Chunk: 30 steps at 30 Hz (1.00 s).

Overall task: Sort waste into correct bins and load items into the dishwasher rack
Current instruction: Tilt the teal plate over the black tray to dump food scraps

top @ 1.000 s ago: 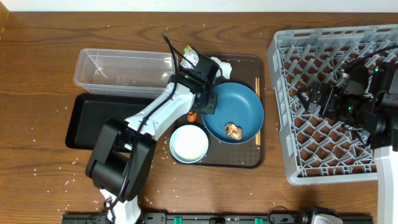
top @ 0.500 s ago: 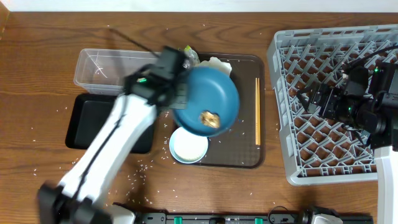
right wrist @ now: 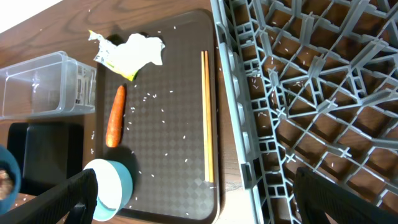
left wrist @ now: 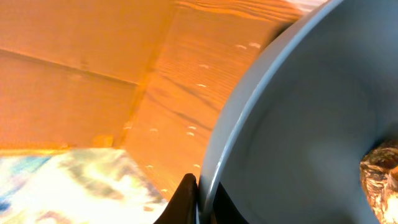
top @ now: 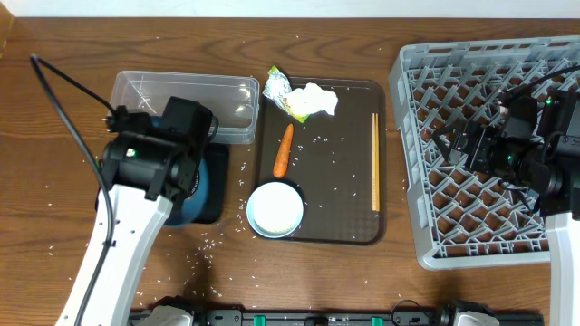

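left gripper (left wrist: 200, 203): clamping the plate (left wrist: 298, 137) rim, one finger on each side; closed grip
plate: hanging left of centre in the overhead view, over the right part of the black tray (right wrist: 46, 155), just below the tub (top: 181, 101); left arm (top: 136, 226) is hiding most of it; cannot tell if it is touching the tray
lump (left wrist: 380, 175): sitting in the plate at the right edge of the left wrist view, across the dish from the pinched rim
key relation: lump is lying on the side away from the fingers, so tipping that far edge down looks like the way to shed it; the drop would probably be landing in the black tray
step: judging this as the emptying stage; plate is not yet going to the rack (top: 489, 154)
right gripper (right wrist: 194, 180): jaws standing wide, holding nothing, hovering by the rack's left wall, right of frame
nearer arm: right one is sitting closer to the chopsticks (top: 376, 161); their long axis is running top to bottom along the brown tray (top: 353, 226), right side
also on brown tray: carrot (top: 284, 150) at left, near vertical; wrapper (top: 276, 86) and tissue (top: 314, 98) at top; bowl (top: 275, 208) lower left
writing: wrapper is showing yellow-green print, too small to read; nothing else legible
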Tool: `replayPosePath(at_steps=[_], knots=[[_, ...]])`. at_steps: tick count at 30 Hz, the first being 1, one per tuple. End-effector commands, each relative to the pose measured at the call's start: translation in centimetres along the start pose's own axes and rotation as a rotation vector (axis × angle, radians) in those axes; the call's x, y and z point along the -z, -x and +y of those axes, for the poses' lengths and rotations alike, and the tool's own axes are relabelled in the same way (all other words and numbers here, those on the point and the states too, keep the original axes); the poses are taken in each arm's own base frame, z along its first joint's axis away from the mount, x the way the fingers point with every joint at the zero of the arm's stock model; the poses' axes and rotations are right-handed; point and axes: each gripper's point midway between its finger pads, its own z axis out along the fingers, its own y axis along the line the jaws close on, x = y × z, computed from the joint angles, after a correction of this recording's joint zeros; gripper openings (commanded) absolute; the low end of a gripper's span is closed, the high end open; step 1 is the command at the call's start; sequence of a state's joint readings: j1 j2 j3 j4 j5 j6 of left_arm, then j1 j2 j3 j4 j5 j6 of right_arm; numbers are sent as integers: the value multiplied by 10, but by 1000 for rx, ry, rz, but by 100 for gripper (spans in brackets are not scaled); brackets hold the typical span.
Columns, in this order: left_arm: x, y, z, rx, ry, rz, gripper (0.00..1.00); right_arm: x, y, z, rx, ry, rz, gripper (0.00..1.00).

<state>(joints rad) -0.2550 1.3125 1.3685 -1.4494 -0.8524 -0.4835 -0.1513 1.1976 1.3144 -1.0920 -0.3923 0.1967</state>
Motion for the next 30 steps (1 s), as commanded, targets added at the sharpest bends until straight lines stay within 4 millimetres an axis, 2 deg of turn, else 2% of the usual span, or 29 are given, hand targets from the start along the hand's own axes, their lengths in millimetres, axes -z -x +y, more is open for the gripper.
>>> replayPosePath(at_steps=[1,5,8,12,20,23,26,28,30], knots=[[-12,14,13,94,190,-54,6,0,0,3,19,6,0,94],[-29,19,-9,-24,266,-18,6,0,0,3,19,6,0,94],[-38,23,-18,-129,337,-7,6,0,0,3,19,7,1,94],[-46,22,-28,-179,358,14,6,0,0,4,19,9,1,95],[-35,35,-15,-184,386,-17,6,0,1,4,19,8,0,95],[-34,29,-19,-197,360,10,6,0,0,4,19,9,1,95],[-30,22,-38,-210,290,30,6,0,0,4,18,8,4,95],[-26,31,-29,-236,356,-32,6,0,0,4,18,8,4,95],[-27,29,-27,-226,353,-19,6,0,0,4,18,8,4,95]])
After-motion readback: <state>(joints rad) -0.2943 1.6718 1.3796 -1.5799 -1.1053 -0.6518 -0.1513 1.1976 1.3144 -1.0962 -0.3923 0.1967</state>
